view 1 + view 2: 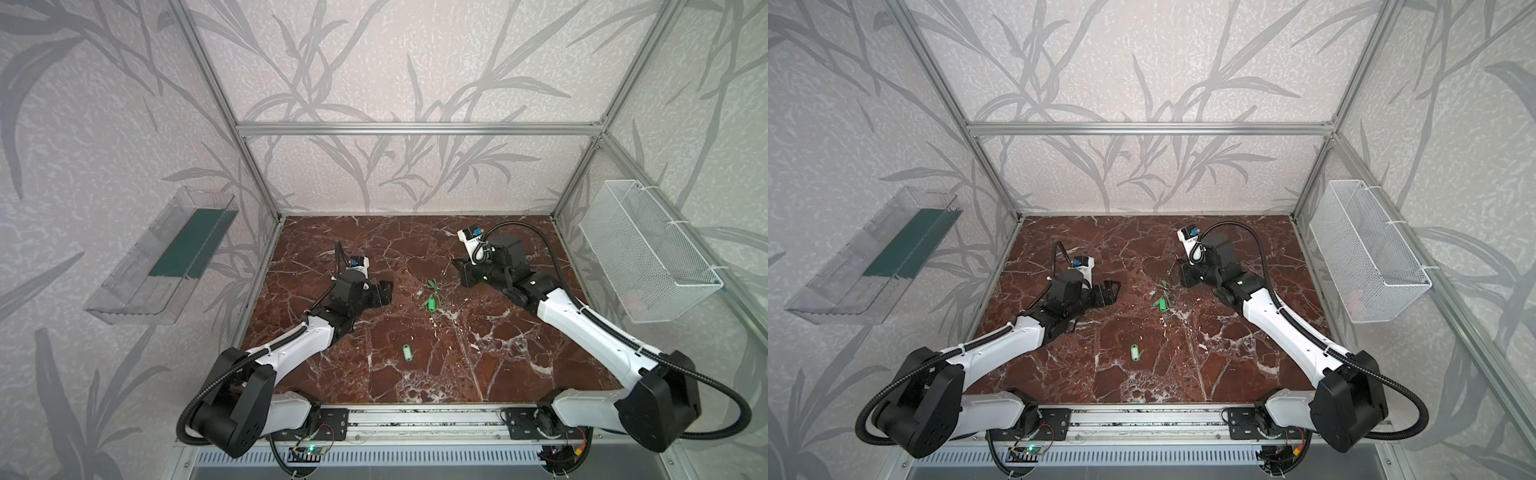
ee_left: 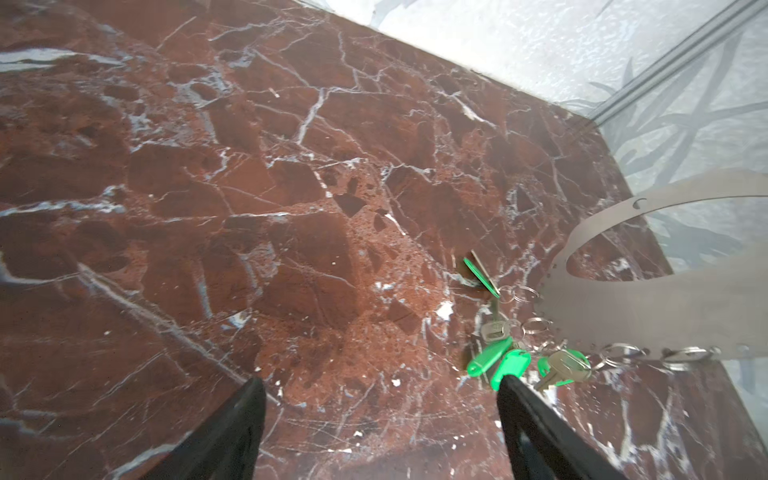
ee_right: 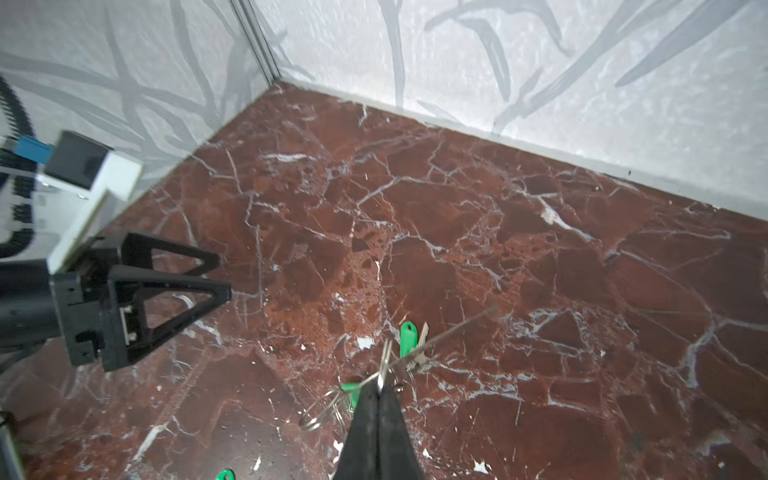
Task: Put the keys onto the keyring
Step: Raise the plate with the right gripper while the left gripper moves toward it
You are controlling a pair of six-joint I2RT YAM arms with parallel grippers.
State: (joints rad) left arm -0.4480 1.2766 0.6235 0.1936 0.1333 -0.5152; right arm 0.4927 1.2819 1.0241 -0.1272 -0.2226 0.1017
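Slippage threatens the flat grey-beige oval keyring (image 2: 623, 307), pinched by the clenched right tool (image 3: 379, 388) over the red marble table (image 1: 498, 374), if the gaping left tool (image 2: 381, 380) at its nine o'clock snags the dangling green-tagged silver keys (image 2: 511, 361).

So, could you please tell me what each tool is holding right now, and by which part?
The right tool pinches the keyring by its rim, with keys attached. The left tool is open, holding nothing.
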